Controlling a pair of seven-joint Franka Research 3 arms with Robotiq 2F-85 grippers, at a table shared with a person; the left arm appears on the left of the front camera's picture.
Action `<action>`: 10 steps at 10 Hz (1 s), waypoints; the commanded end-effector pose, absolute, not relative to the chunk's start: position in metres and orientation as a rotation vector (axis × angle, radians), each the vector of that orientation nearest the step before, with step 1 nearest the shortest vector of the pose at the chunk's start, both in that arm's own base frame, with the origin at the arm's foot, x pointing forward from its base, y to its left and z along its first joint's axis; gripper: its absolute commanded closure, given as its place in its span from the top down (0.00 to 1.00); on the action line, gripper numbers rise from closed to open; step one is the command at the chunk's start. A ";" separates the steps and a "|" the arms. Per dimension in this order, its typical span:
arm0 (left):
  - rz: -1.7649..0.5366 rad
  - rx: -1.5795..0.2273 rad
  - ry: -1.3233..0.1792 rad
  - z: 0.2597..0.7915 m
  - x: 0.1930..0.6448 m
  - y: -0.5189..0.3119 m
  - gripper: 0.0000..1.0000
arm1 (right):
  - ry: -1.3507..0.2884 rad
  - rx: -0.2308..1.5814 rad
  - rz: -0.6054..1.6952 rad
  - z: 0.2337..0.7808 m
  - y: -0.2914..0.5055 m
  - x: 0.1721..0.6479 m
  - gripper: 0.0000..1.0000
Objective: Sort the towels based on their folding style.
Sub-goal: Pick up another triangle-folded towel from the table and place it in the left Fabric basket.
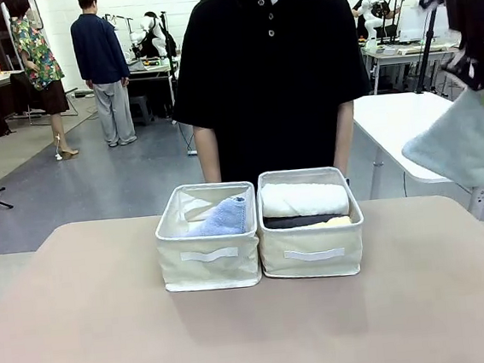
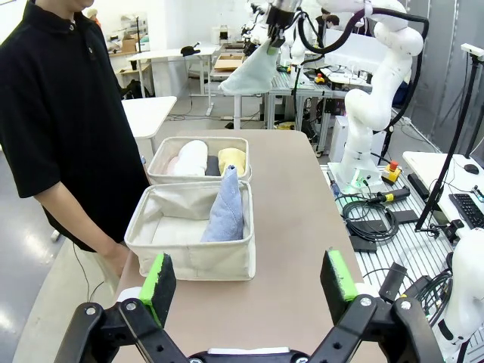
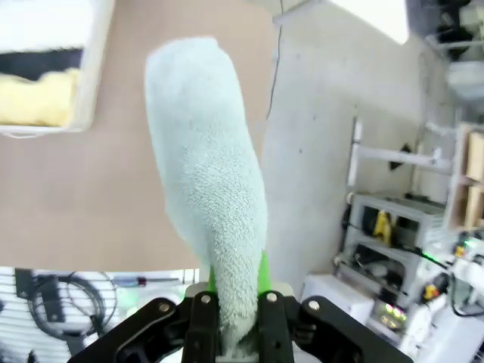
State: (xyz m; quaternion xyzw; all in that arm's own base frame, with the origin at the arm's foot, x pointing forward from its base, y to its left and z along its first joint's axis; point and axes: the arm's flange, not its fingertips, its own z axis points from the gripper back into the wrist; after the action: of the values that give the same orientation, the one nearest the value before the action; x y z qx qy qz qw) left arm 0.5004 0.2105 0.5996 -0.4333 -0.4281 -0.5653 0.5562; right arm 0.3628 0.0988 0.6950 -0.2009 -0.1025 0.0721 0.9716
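Note:
My right gripper (image 3: 234, 299) is shut on the narrow end of a pale teal cone towel (image 3: 212, 189), which hangs from it high at the right (image 1: 461, 143), past the table's edge. The left bin (image 1: 210, 266) holds a light blue cone towel (image 1: 226, 217) leaning upright. In the right bin (image 1: 315, 262) lie a white roll (image 1: 304, 199), a dark grey roll (image 1: 297, 222) and a yellow roll (image 1: 336, 221); a pink roll (image 2: 172, 164) peeks beside the white one. My left gripper (image 2: 248, 276) is open, above the table, apart from both bins.
A person in a black shirt (image 1: 270, 76) stands right behind the bins at the far edge. The tan tabletop (image 1: 240, 336) stretches bare in front of the bins. White tables (image 1: 399, 123) and other people stand farther back.

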 end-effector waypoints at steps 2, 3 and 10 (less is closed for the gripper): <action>-1.335 -1.023 -1.007 0.600 0.498 0.211 1.00 | -0.264 -0.285 0.013 0.677 0.065 0.365 0.12; -1.335 -1.023 -1.007 0.600 0.498 0.211 1.00 | -0.230 -0.375 0.133 0.704 0.097 0.352 0.12; -1.335 -1.023 -1.007 0.600 0.498 0.211 1.00 | -0.279 -0.358 0.747 0.688 0.193 0.376 0.18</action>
State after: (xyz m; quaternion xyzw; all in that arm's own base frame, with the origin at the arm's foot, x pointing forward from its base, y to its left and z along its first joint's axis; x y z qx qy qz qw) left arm 0.5004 0.2102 0.5996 -0.4335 -0.4280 -0.5655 0.5559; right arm 0.3587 0.1528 0.6875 -0.1829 -0.1171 0.2003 0.9554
